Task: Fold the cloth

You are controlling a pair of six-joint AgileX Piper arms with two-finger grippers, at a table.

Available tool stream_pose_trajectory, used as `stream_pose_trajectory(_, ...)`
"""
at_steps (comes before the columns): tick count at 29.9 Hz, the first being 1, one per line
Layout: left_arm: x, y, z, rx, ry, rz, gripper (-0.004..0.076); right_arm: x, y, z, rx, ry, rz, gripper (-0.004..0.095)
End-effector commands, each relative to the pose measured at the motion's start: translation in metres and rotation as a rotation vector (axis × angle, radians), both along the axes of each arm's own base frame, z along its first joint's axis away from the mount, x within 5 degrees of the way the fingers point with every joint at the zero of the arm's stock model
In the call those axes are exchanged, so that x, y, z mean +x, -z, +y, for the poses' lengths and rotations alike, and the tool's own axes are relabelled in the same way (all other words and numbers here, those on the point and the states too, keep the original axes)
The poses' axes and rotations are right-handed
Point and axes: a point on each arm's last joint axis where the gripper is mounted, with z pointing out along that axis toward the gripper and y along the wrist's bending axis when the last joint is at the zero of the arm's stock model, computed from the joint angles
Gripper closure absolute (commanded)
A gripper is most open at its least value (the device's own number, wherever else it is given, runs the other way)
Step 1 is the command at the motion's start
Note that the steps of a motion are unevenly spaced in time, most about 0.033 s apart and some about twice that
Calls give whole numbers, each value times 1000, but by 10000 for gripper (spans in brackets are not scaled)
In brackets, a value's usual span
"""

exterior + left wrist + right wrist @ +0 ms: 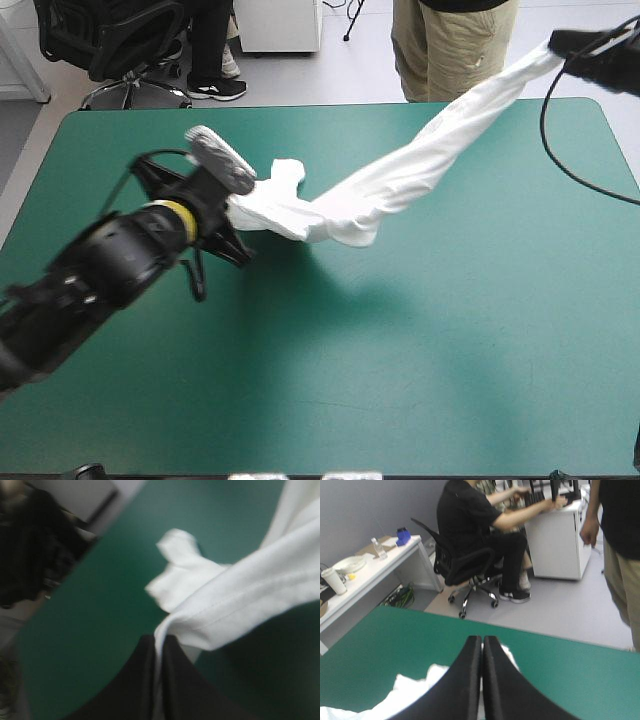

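White T-shirt [420, 170] hangs twisted like a rope over the teal-green tabletop [400, 380]. It runs from my left jaws, low near the middle, up to my right jaws at the far right corner. Both pairs are pinched tight on it. I think a hard pull could slip one thin hold, and the twist could make the fold crooked.

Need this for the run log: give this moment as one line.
T-shirt: lifted, stretched between grippers | left gripper: shut on T-shirt | right gripper: shut on T-shirt

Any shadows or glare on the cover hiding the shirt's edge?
High view: soft shadow on the teal-green cover under the sagging T-shirt, edge clear. Left wrist view: cover darker under the T-shirt. Right wrist view: even light, no glare.
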Motion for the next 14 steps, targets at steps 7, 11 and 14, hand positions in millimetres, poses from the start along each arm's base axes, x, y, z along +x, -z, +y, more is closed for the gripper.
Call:
stream_pose_trajectory(7,-104,-179,137,-321,-197,-704,733,-91,-107,27,35,-87,-353,921)
stream_pose_trajectory(11,-130,-213,163,-369,-195,-838,733,-133,-135,46,-34,-83,-487,921)
stream_pose_trajectory(14,-135,-228,165,-344,-171,-897,733,-169,-150,61,-123,-20,-580,921)
